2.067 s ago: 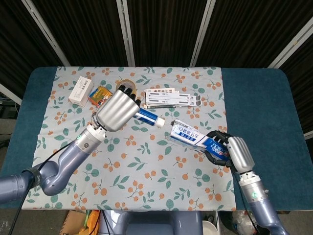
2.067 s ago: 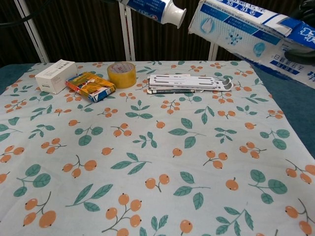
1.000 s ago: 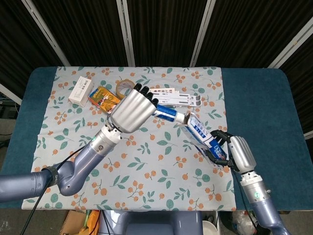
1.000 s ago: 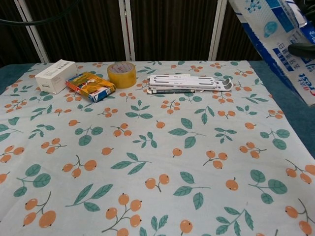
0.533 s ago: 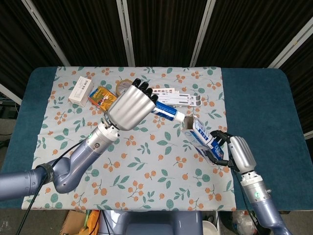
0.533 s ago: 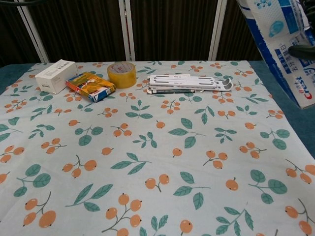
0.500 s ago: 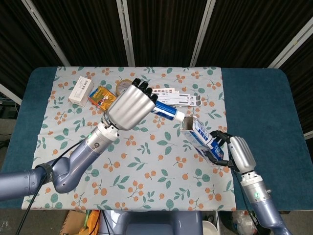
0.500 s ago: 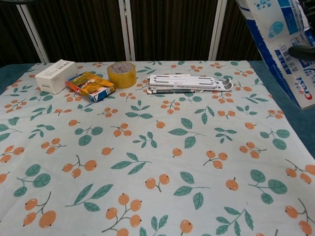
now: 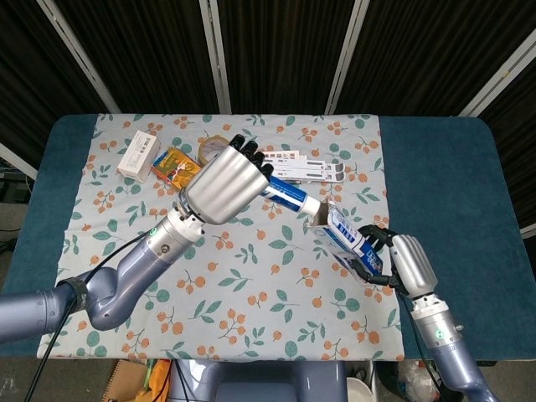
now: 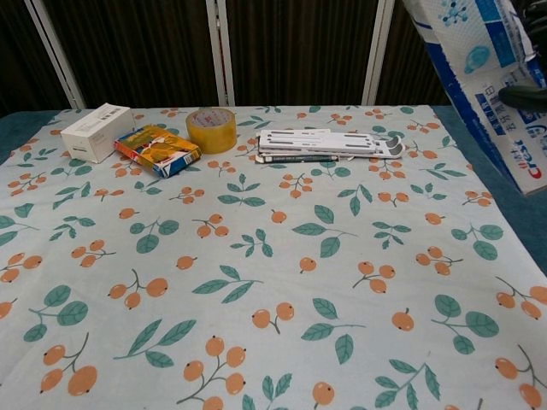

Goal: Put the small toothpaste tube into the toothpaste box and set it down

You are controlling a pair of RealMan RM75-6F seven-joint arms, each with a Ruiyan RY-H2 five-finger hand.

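Observation:
In the head view my left hand [image 9: 222, 188] grips the small blue-and-white toothpaste tube [image 9: 287, 194], held in the air above the cloth. The tube's white cap points right and down, at the open end of the toothpaste box [image 9: 341, 232]. My right hand [image 9: 394, 262] holds that blue-and-white box near its lower end, tilted with its opening toward the tube. In the chest view only the box [image 10: 483, 81] shows, at the upper right edge, with a dark fingertip of my right hand [image 10: 523, 95] on it. The left hand and tube are out of that view.
On the leaf-print cloth [image 9: 251, 276] lie a white box [image 9: 138, 153], an orange-yellow packet [image 9: 172, 162], a roll of yellow tape [image 10: 211, 130] and a flat white folding stand [image 9: 306, 167], all along the far side. Blue table surface [image 9: 444, 184] lies right of the cloth.
The tube's cap has moved slightly right, closing on the box's open mouth. The box has tipped a little steeper in my right hand.

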